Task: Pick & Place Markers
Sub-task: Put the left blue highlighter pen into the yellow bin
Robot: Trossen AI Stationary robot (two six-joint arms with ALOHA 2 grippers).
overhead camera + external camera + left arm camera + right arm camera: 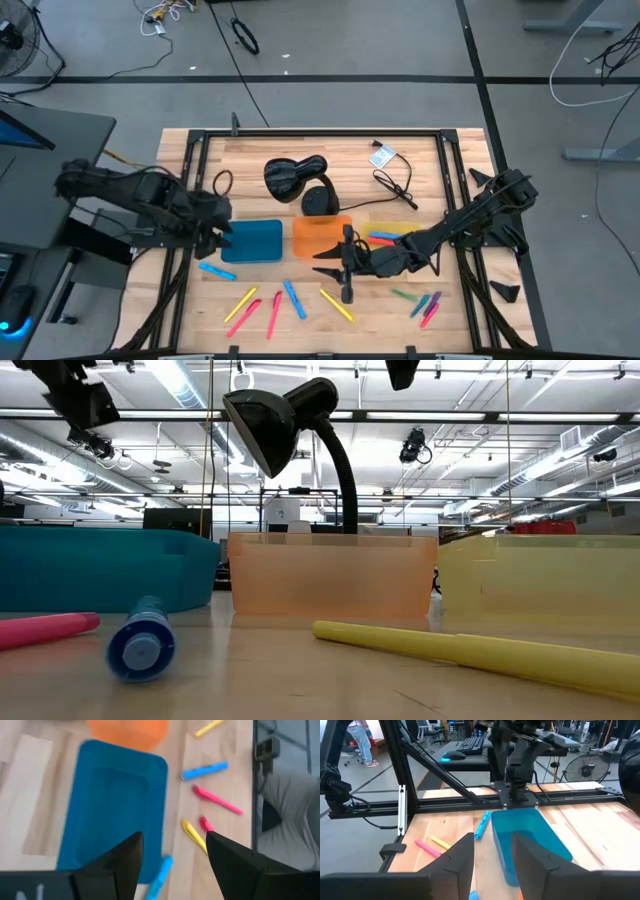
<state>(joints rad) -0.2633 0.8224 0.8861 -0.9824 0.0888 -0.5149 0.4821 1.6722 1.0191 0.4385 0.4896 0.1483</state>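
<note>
Several markers lie on the wooden table near its front edge: a blue one [216, 270], a yellow and pink pair [242, 305], another blue [293, 298], a yellow one [337, 305] and a mixed cluster [425, 303]. My left gripper [222, 238] hangs open over the left end of the blue tray [252, 240], with nothing between its fingers [173, 836]. My right gripper [322, 262] is open and empty too [492, 836]. It points level toward the table's left, just in front of the orange tray [322, 235].
A yellow tray [395, 232] stands right of the orange one, partly under my right arm. A black desk lamp [300, 180] and its cable [395, 185] sit behind the trays. A black metal frame [190, 200] runs along the table's sides.
</note>
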